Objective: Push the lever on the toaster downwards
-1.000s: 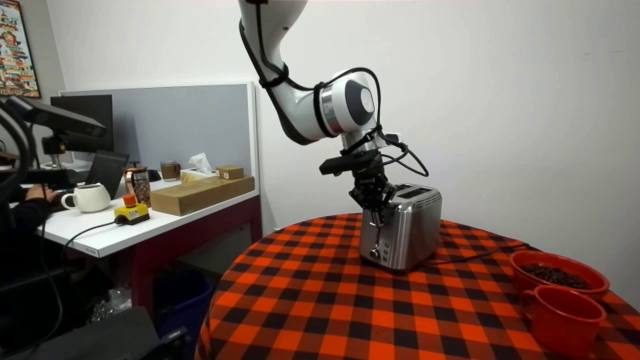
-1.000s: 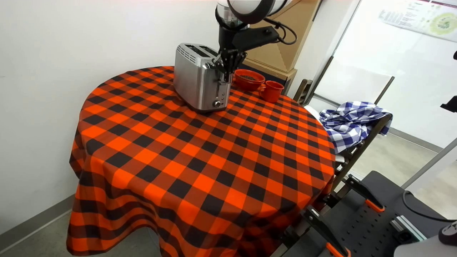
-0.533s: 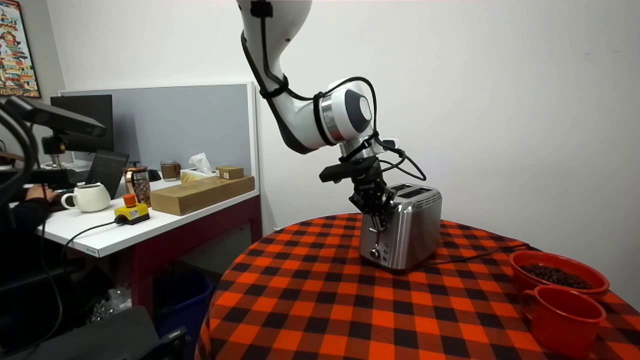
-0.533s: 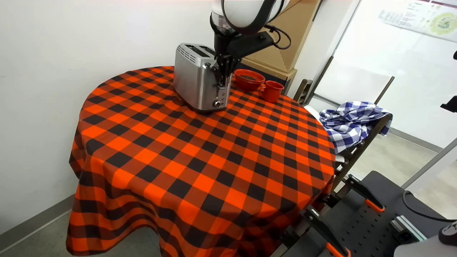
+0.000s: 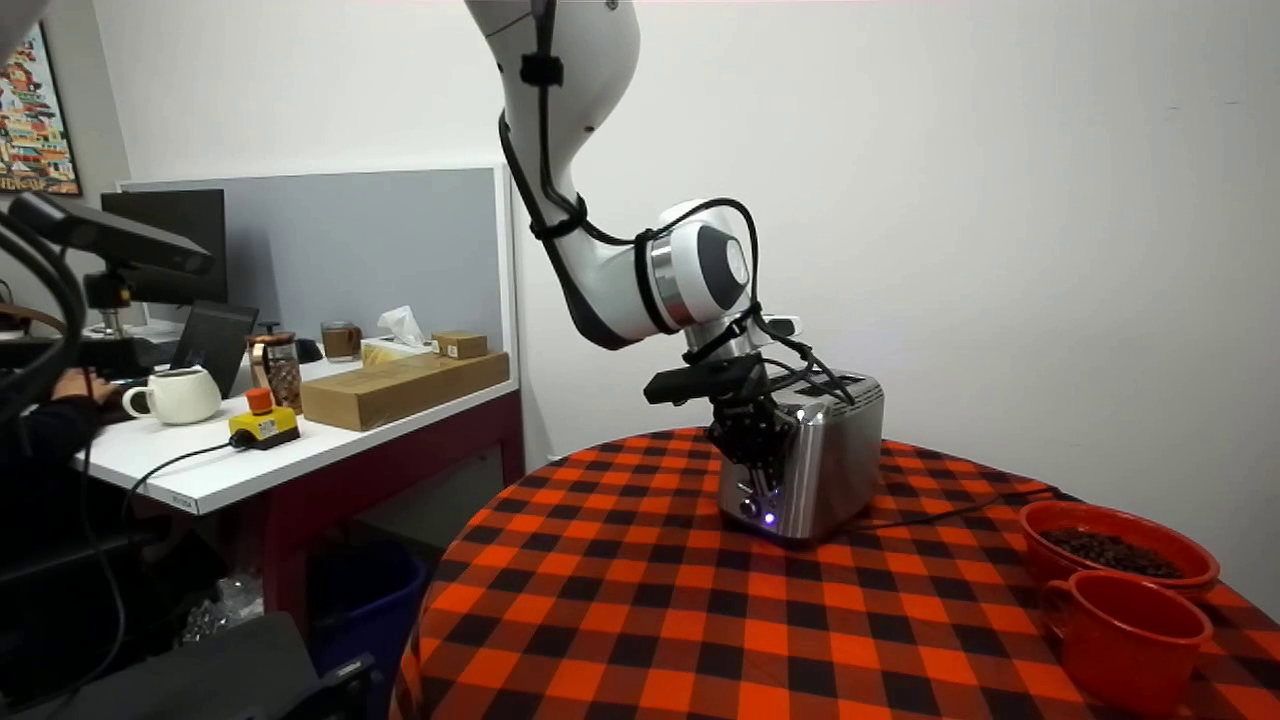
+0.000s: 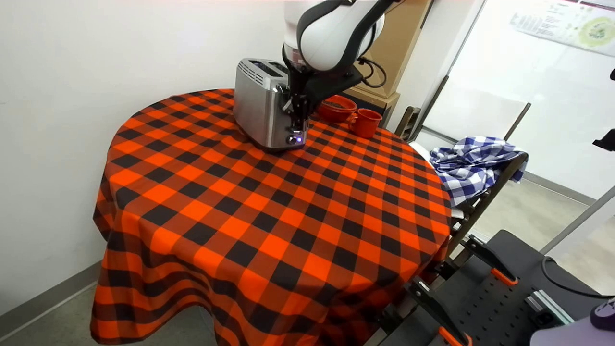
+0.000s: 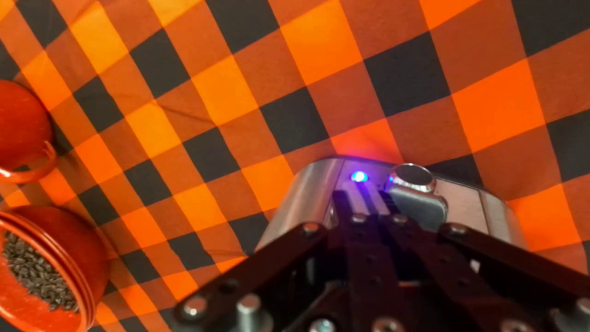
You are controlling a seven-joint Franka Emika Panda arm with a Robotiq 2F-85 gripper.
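Observation:
The silver toaster (image 5: 842, 455) stands on the checked tablecloth; it also shows in an exterior view (image 6: 254, 105) and in the wrist view (image 7: 302, 196). My gripper (image 5: 768, 488) is at the toaster's front face, pointing down, with its fingers together and nothing seen between them. In the wrist view the fingertips (image 7: 366, 196) lie beside the dark grey lever (image 7: 421, 210), partly over its edge. The lever is low, just above the round knob (image 7: 414, 177). Whether the fingertips touch the lever cannot be told. A blue light (image 7: 359, 176) glows beside the knob.
A red bowl of dark beans (image 5: 1115, 550) and a red mug (image 5: 1135, 640) stand on the round table (image 6: 269, 221). The toaster's cord (image 5: 950, 512) runs toward the bowl. A wall is behind the toaster. A chair with a blue checked cloth (image 6: 473, 166) stands beside the table.
My gripper has moved down along the toaster's front, its fingers staying together. The lever has gone down from higher on its slot to near the knob. The blue light has come on.

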